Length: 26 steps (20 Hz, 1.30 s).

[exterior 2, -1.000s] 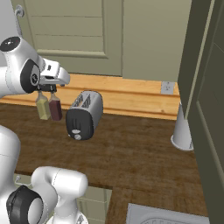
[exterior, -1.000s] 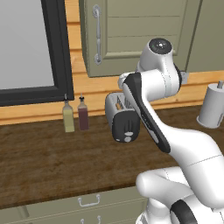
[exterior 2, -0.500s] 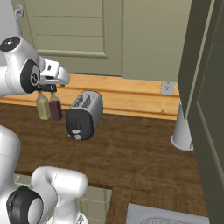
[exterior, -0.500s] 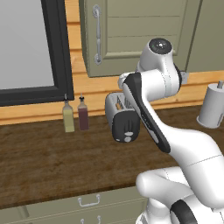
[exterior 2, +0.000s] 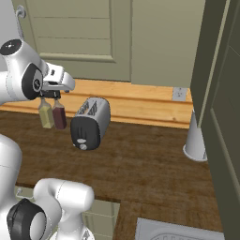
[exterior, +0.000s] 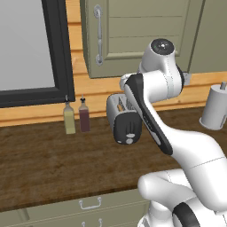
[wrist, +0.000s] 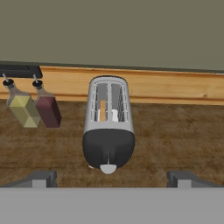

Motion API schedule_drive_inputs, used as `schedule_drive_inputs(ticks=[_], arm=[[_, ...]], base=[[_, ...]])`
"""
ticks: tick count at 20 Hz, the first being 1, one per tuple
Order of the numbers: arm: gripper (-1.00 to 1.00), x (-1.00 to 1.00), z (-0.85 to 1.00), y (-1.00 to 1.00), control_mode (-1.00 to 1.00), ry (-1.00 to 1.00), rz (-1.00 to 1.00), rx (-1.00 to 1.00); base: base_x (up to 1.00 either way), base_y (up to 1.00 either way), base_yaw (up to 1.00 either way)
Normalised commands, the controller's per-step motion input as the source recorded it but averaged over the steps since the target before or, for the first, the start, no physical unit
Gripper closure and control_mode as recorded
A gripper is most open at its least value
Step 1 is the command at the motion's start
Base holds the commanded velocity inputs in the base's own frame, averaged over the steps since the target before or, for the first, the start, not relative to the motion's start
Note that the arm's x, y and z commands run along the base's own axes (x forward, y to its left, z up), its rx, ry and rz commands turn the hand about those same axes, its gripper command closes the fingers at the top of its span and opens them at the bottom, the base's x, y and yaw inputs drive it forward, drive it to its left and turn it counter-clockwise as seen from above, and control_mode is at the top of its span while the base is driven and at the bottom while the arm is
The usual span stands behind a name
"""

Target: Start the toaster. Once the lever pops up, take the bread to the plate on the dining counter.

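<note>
Toaster (wrist: 108,127) (one), two bottles (wrist: 33,107), pincer (wrist: 111,177) spread

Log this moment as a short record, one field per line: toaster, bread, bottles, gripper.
toaster: on the dark wood counter, black end face toward the gripper
bread: slice down in the left slot in the hand view
bottles: yellow bottle and dark red bottle side by side, left of the toaster
gripper: open, above the counter, short of the toaster, holding nothing
</note>
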Motion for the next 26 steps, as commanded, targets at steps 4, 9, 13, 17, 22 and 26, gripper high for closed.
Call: schedule_drive_inputs(ticks=[4, 9, 13, 17, 22, 26], arm=[[-1.00, 0.00, 0.00, 0.00, -1.00, 0.00, 0.00, 0.00], [-1.00, 0.00, 0.00, 0.00, -1.00, 0.00, 0.00, 0.00], [-1.00, 0.00, 0.00, 0.00, -1.00, 0.00, 0.00, 0.00], [-1.00, 0.00, 0.00, 0.00, -1.00, 0.00, 0.00, 0.00], [-1.00, 0.00, 0.00, 0.00, -1.00, 0.00, 0.00, 0.00], [-1.00, 0.00, 0.00, 0.00, -1.00, 0.00, 0.00, 0.00]], base=[[0.00, 0.00, 0.00], [0.00, 0.00, 0.00], [0.00, 0.00, 0.00], [0.00, 0.00, 0.00], [0.00, 0.00, 0.00], [0.00, 0.00, 0.00]])
